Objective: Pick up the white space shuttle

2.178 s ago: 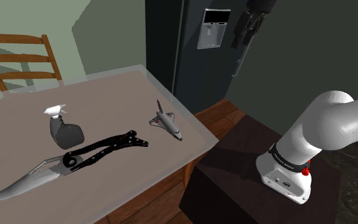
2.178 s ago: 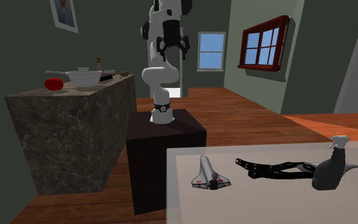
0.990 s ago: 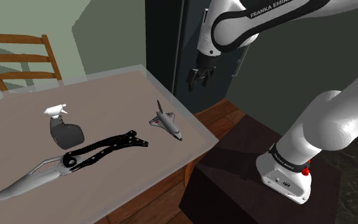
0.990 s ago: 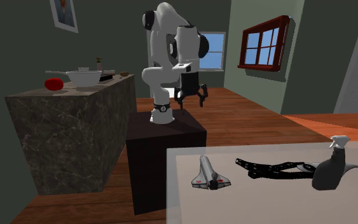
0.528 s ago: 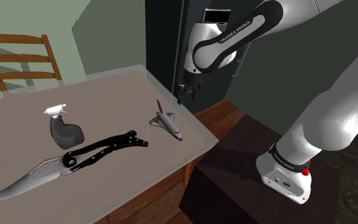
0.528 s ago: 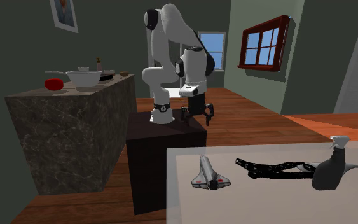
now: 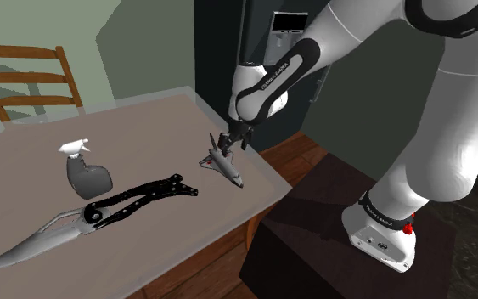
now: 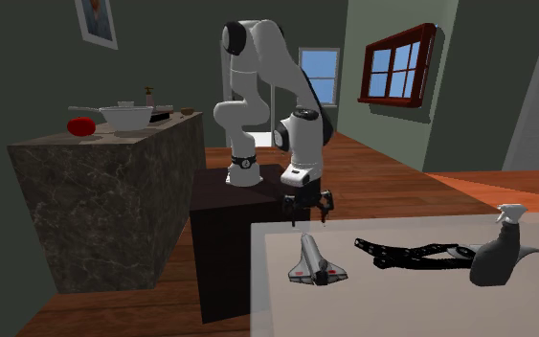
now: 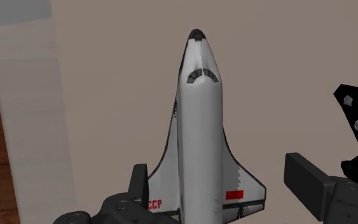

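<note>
The white space shuttle (image 7: 222, 164) lies flat on the pale table (image 7: 143, 119), close to the table's edge on the shoulder view's right. The black gripper (image 7: 228, 141) hangs just above it, pointing down, at the end of the white arm that bends over from the stand. In the second exterior view the gripper (image 8: 311, 213) sits a little above the shuttle (image 8: 313, 260), whose nose points far, toward the stand. In the wrist view the fingers (image 9: 306, 181) stand wide apart on either side of the shuttle's (image 9: 199, 127) tail end, where the wings carry red marks, and its nose points away from the gripper (image 9: 220, 175). One finger is close by a wing edge and the other is well clear of the opposite wing, so the shuttle is not clasped. A black multi-tool (image 7: 135, 200) with a long blade lies just to the shuttle's left in the shoulder view, and a dark spray bottle (image 7: 86, 172) with a white trigger stands farther left
</note>
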{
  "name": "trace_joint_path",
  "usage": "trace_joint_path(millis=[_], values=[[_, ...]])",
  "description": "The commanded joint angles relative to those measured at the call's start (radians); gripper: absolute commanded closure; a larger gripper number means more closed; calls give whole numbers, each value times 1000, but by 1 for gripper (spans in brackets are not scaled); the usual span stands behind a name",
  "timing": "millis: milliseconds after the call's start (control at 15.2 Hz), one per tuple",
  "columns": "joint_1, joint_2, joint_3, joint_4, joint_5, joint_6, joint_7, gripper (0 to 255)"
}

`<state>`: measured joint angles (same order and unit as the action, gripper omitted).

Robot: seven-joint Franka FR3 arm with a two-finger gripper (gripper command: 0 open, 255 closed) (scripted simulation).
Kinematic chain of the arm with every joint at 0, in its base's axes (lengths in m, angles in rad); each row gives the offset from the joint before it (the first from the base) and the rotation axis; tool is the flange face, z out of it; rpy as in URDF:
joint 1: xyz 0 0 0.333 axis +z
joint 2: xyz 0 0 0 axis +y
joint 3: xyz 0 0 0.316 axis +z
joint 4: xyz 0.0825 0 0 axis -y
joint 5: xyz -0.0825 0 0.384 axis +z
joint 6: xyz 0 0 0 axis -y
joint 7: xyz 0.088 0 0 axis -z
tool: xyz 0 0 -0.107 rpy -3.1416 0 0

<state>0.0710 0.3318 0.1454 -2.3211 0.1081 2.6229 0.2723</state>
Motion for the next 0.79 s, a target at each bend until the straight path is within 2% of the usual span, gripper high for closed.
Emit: trace_joint_path(millis=[0,594,726], values=[[11,77,-6,49,-7,22,19,0],[25,228,-17,106,-15,112,24,0],[25,228,-17,106,-15,112,24,0]])
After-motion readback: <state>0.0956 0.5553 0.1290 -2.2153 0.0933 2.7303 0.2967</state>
